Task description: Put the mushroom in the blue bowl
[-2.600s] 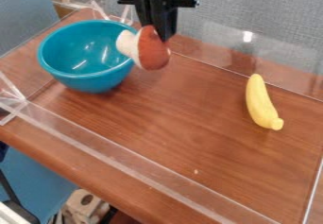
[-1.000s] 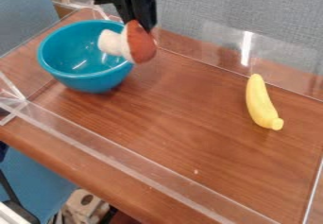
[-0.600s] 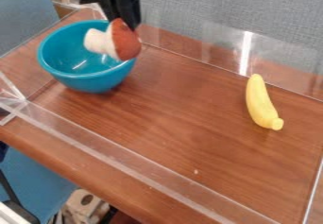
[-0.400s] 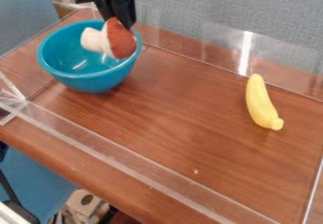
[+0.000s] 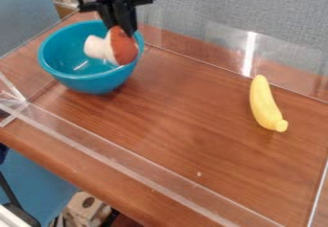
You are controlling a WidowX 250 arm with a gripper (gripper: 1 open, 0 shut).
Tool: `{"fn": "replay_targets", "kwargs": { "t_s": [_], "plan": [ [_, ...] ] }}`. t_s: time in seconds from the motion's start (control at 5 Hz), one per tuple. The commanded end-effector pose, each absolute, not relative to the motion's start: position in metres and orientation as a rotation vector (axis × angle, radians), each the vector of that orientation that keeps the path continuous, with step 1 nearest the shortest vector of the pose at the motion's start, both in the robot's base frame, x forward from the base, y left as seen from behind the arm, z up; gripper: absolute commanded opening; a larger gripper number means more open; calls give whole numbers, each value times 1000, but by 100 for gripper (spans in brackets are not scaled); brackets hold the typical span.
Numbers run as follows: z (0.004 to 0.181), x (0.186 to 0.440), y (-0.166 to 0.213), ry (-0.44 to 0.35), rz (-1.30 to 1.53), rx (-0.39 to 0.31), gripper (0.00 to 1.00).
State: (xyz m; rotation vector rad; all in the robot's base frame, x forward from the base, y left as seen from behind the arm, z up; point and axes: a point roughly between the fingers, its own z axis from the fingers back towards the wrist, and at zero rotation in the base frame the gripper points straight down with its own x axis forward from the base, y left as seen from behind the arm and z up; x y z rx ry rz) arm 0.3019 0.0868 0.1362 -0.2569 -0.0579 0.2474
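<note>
Camera view: black hand (image 5: 119, 28) clenched on the mushroom (image 5: 114, 46), reddish-brown cap to the right, cream stem to the left. Mushroom held over the right inner side of the blue bowl (image 5: 71, 73), at rim height. Yellow banana (image 5: 267, 103) well apart on the wooden worktop (image 5: 179, 116), inside clear walls.

Under me lies a glossy reddish-brown wooden tabletop (image 5: 193, 116), fenced by low clear acrylic walls (image 5: 153, 159). Behind stands a grey-blue fabric partition (image 5: 244, 6).
</note>
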Motion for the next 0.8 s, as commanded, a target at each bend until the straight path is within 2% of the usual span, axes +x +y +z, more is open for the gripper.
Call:
{"fn": "replay_targets", "kwargs": {
  "t_s": [0.0,0.6],
  "plan": [
    [132,312,102,-109,289,-244,0],
    [142,339,112,-100,245,-265,0]
  ]
}}
